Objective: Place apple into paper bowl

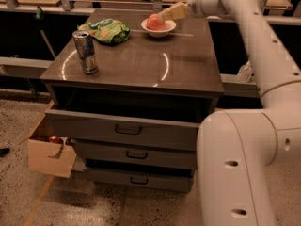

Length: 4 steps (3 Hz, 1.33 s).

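The red-orange apple (pixel 154 21) lies in the white paper bowl (pixel 165 30) at the far edge of the dark cabinet top (pixel 141 62). My gripper (pixel 162 17) hangs just above and to the right of the apple, its beige fingers (pixel 175 11) slanting down from the wrist at the upper right. It is open and holds nothing. The tip is close to the apple's upper right side; I cannot tell whether it touches.
A green snack bag (pixel 106 30) lies left of the bowl and a silver can (pixel 85 52) stands at the front left. The top drawer (pixel 126 127) is pulled out. A cardboard box (pixel 47 153) with a small dark red fruit (pixel 55 139) sits on the floor at the left.
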Each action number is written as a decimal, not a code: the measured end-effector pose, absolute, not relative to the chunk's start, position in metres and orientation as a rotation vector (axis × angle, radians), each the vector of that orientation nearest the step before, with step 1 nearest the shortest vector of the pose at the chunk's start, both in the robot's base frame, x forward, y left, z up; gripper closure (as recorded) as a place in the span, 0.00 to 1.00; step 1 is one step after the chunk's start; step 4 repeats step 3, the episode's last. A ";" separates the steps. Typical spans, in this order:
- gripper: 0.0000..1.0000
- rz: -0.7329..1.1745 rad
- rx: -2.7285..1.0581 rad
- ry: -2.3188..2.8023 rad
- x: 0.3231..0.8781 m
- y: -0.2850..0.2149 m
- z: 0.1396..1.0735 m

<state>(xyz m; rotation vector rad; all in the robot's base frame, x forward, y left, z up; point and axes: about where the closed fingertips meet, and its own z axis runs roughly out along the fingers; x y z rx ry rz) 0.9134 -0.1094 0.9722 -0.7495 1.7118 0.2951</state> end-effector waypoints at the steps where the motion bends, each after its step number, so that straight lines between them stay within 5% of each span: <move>1: 0.00 0.340 -0.863 1.648 0.856 -0.148 1.006; 2: 0.00 0.302 -0.922 1.635 0.806 -0.199 1.026; 4: 0.00 0.290 -0.922 1.638 0.801 -0.209 1.027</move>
